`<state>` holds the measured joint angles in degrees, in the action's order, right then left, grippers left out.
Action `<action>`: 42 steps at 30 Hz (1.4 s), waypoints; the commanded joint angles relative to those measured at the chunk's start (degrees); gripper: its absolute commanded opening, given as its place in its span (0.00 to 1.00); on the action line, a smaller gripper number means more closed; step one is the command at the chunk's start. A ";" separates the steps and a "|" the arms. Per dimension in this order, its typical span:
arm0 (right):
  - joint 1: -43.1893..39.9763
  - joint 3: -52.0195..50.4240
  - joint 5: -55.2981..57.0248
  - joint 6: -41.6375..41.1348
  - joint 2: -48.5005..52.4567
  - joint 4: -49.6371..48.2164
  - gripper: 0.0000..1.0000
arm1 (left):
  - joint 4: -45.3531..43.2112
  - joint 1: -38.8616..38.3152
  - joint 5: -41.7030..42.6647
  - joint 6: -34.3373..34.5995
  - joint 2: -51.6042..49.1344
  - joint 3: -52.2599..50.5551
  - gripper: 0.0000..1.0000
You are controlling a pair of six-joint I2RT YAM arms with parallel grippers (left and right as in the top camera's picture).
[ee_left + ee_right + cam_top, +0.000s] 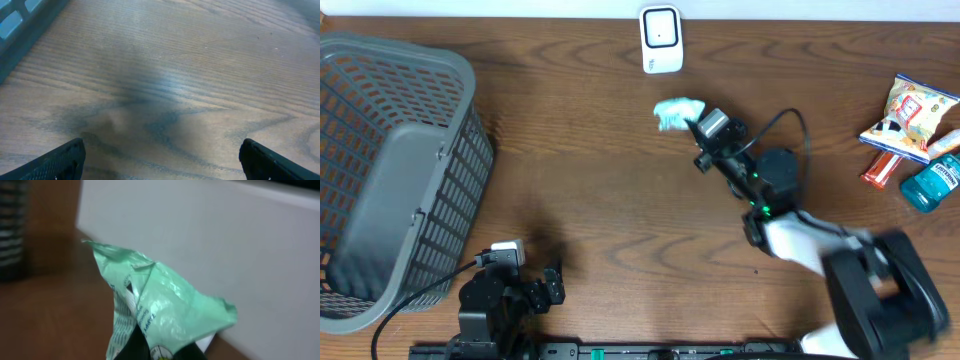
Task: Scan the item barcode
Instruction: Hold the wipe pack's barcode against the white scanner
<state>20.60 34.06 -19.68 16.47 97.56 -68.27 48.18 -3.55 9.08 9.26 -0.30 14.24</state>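
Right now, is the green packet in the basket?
No, the packet is held in the right jaws just below the scanner, well away from the basket at the table's left end.

Black right gripper (pixel 697 128), white link (pixel 798 240)

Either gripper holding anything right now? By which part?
Right gripper pinches the crinkly mint-green plastic packet by one edge. Left gripper is open and empty.

We are seeing a wooden table (pixel 600 210): a basket (pixel 390 170) sitting left, a scanner (pixel 661 40) standing at the far edge, a snack bag (pixel 910 112), red packet (pixel 881 171) and blue bottle (pixel 931 183) lying right.
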 commanded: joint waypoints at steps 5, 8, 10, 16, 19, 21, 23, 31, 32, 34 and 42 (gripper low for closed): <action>0.39 17.55 12.07 8.09 16.48 -4.31 0.01 | 2.58 -0.22 0.33 0.50 0.02 -1.07 0.98; 0.37 26.18 12.04 8.57 21.44 -1.77 0.01 | 2.56 -0.22 0.33 0.50 0.02 -1.05 0.98; 0.37 31.45 12.07 10.08 24.35 0.39 0.01 | 2.56 -0.22 0.33 0.50 0.02 -1.05 0.98; 0.00 47.28 12.81 16.81 33.59 9.16 0.01 | 2.58 -0.22 0.33 0.50 0.02 -1.05 0.98; -0.37 54.10 14.73 17.27 38.14 9.20 0.01 | 2.58 -0.22 0.33 0.50 0.02 -1.05 0.98; -0.37 58.55 15.76 17.27 41.09 9.25 0.01 | 2.58 -0.22 0.33 0.50 0.02 -1.05 0.98; -0.35 61.92 16.61 17.25 43.21 9.42 0.01 | 2.58 -0.22 0.33 0.50 0.02 -1.05 0.98; -0.09 71.38 18.78 16.33 49.37 15.43 0.01 | 2.58 -0.22 0.33 0.50 0.02 -1.05 0.98; 0.09 71.36 19.12 15.63 49.64 15.39 0.01 | 2.58 -0.22 0.35 0.50 0.02 -1.05 0.98; 0.37 71.36 19.34 14.19 50.12 16.48 0.01 | 2.58 -0.22 0.33 0.50 0.02 -1.05 0.98; 0.94 71.36 19.37 5.53 50.14 20.52 0.01 | 2.58 -0.22 0.33 0.50 0.02 -1.05 0.98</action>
<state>20.64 104.16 -1.13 27.35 147.13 -47.83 48.18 -3.55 9.08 9.26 -0.30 14.24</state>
